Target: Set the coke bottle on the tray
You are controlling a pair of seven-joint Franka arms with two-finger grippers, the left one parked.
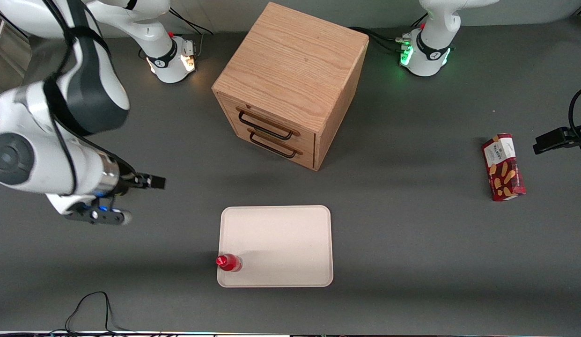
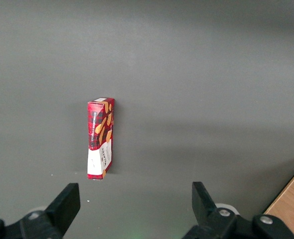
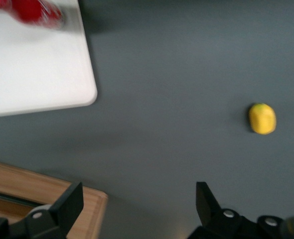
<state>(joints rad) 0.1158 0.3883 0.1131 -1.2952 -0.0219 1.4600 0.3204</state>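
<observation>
Front view: coke bottle [image 1: 229, 262] on tray [image 1: 281, 243], lying on its side; jaws [image 3: 137, 204] open, apart.

Pretty even, soft overhead light across the dark grey table [image 1: 412, 262], nothing blown out. The wooden cabinet [image 1: 290, 84] throws a faint wide shadow toward 4 o'clock, and the snack box [image 1: 503, 167] has a small soft one beside it. The working arm is smeared with motion blur in the front view, its tool [image 1: 152, 181] included, hanging above the table toward the working arm's end. The cream tray [image 1: 276, 245] reads bright but keeps its texture. The wrist shot is soft too: coke bottle [image 3: 35, 11] blurred, lemon [image 3: 262, 118] slightly fuzzy. Arm bases glow green and orange.
</observation>
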